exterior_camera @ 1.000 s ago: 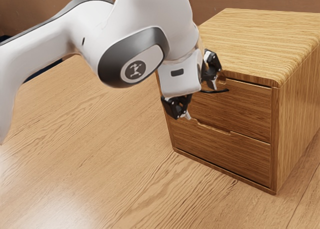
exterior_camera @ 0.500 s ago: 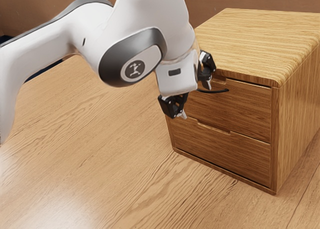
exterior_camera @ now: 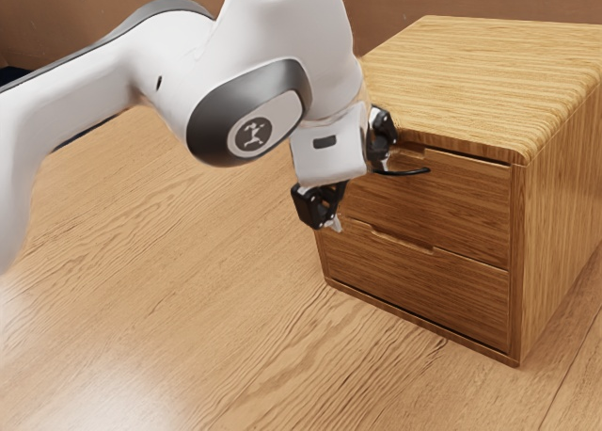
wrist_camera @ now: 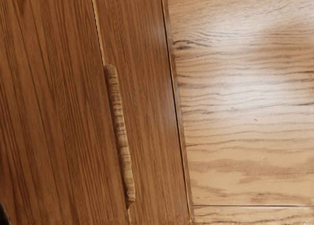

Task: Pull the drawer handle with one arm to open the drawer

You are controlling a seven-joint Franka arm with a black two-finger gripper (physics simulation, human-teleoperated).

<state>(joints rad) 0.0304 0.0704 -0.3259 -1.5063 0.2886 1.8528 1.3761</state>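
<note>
The light wooden cabinet's [exterior_camera: 489, 73] upper drawer [exterior_camera: 451, 200], shut, contents concealed, is partly hidden by the black two-finger gripper [exterior_camera: 360, 188]; jaws are spread apart beside its notched handle [exterior_camera: 416, 154], near the tabletop's [exterior_camera: 169, 290] far edge.

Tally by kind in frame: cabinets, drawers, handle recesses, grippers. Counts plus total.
Cabinets: 1, the cabinet
Drawers: 2, the upper drawer and the lower drawer
Handle recesses: 2, the upper handle recess and the lower handle recess
Grippers: 1, the gripper
Total: 6
</note>
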